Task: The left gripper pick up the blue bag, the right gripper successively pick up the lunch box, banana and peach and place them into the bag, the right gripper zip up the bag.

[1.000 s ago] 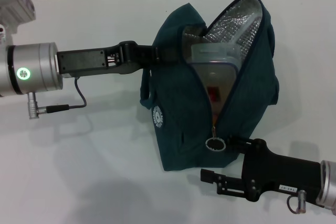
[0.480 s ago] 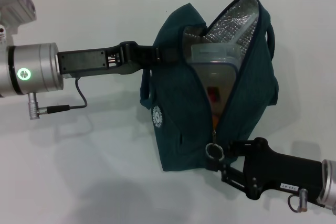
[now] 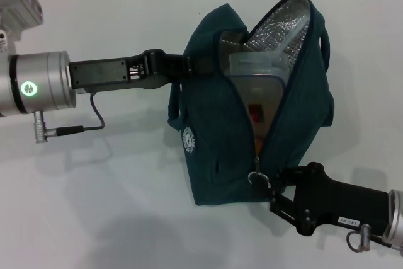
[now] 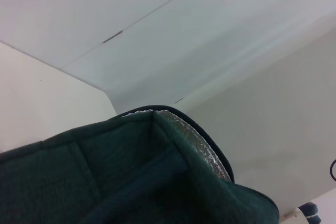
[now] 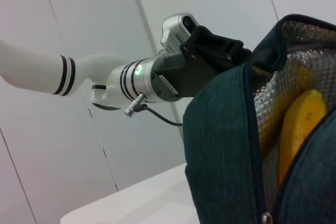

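Blue bag [image 3: 252, 102] stands upright on my white table [image 3: 94, 206], mouth gaping, both arms on it.

Nearest me, my right gripper [image 3: 272, 184] sits at the bag's lower front edge, right at the ring zipper pull [image 3: 258, 177] at the foot of the open zip; I cannot tell whether its fingers have closed on the ring. Above that, the lunch box [image 3: 258, 83] stands on end inside, against the silver foil lining [image 3: 280, 26]. My right wrist camera shows the banana [image 5: 299, 129] tucked in against the foil too. Farther back, my left gripper [image 3: 182, 66] is clamped on the bag's upper rim by its handle, holding it up.
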Robot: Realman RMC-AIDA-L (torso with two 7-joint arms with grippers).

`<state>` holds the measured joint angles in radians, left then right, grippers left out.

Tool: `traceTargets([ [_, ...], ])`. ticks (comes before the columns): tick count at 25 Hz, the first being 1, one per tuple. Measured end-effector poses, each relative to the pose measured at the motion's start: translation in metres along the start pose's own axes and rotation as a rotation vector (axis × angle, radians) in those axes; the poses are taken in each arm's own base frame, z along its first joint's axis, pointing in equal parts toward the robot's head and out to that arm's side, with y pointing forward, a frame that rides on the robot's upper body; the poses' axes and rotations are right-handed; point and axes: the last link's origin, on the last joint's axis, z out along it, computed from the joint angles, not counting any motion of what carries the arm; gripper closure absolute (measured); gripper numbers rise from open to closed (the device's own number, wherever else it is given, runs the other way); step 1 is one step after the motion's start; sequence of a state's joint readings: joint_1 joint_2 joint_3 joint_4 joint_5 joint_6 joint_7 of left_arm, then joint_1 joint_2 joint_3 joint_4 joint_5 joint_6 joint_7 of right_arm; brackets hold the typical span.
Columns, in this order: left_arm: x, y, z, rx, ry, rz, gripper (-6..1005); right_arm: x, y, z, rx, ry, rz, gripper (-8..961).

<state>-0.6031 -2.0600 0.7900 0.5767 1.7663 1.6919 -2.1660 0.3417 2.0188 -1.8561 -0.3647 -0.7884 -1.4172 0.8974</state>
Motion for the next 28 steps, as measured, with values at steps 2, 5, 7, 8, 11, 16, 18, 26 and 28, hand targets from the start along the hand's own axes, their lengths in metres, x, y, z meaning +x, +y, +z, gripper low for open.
traceTargets([
  [2,0.000,0.000,0.000,0.000,0.000,0.000,943,0.000,0.000,0.000,0.001,0.000,0.001,832],
  [5,0.000,0.000,-0.001,0.000,0.001,0.000,943,0.001,0.001,-0.001,0.003,0.001,0.003,858],
  [7,0.000,0.000,-0.001,0.001,0.002,0.000,943,0.001,0.001,-0.001,0.003,0.000,0.004,876],
  [8,0.000,0.000,-0.001,0.001,0.002,0.000,943,0.001,0.001,-0.001,0.003,0.000,0.004,885],
  [11,0.000,0.000,-0.001,0.001,0.002,0.000,943,0.001,0.001,-0.001,0.003,0.000,0.004,911],
  [16,0.000,0.000,-0.001,0.000,0.003,0.002,943,0.001,0.001,-0.002,0.003,-0.003,0.006,946],
  [18,0.000,0.000,-0.001,0.001,0.004,0.007,943,0.001,0.001,-0.003,0.009,-0.012,0.010,946],
  [26,-0.001,-0.002,-0.004,0.010,0.014,0.003,943,-0.001,0.003,-0.014,0.043,-0.068,0.034,946],
  [28,-0.001,-0.003,-0.004,0.014,0.017,0.003,942,-0.001,0.004,-0.018,0.049,-0.088,0.041,946],
])
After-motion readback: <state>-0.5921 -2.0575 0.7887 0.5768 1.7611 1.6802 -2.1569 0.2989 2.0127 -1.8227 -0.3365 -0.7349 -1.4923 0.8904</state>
